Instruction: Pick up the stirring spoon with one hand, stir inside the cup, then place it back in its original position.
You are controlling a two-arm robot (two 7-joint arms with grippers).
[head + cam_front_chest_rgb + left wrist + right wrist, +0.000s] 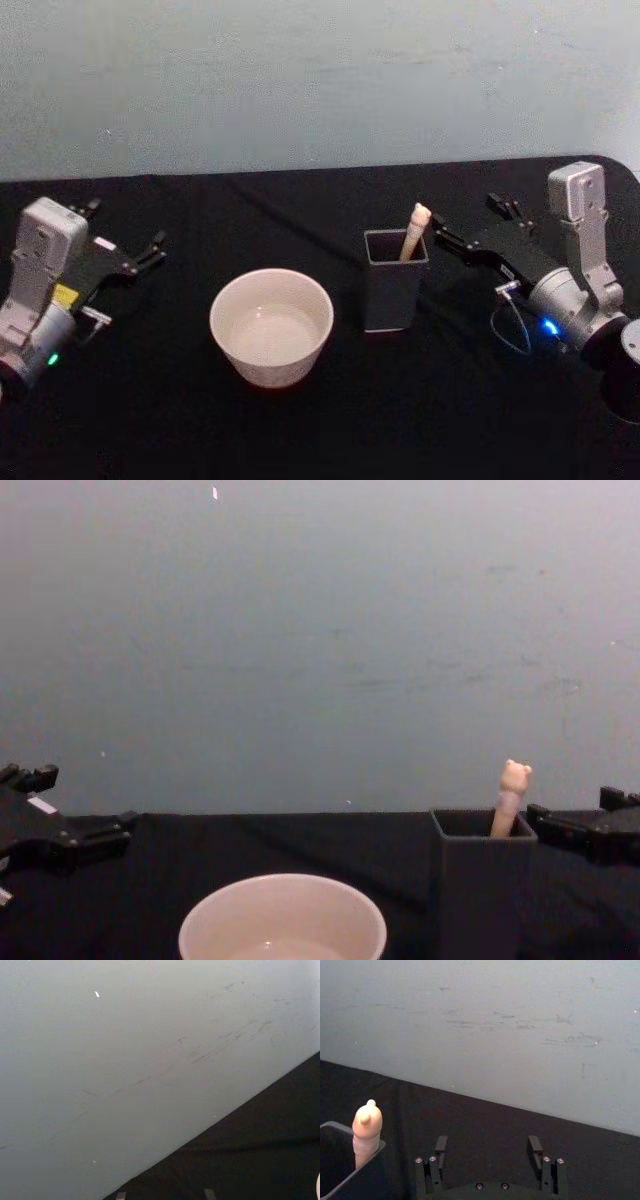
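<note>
Two arms sit in front of you over a black table (330, 420) that runs back to a plain pale grey-blue wall (320, 80) marked with faint dark scuffs. You have the left gripper (128, 252) held above the table's left side, well apart from everything, its fingers spread and holding nothing. You have the right gripper (478, 227) on the right, just beside the holder box (394, 285) and pointing past it toward the wall, its two black fingers (440, 1146) parted wide around bare table. The cup (271, 326) stands near the middle, left of the box: wide, round, cream-white, thin-rimmed and bowl-like, upright, with nothing in it that you can make out. The dark grey square box stands upright just right of the cup, not touching it. The spoon (414, 231) stands inside that box, leaning against its right wall toward the right gripper; you see its ribbed beige handle and tiny bear head (516, 776) above the rim, while its lower part is hidden in the box.
</note>
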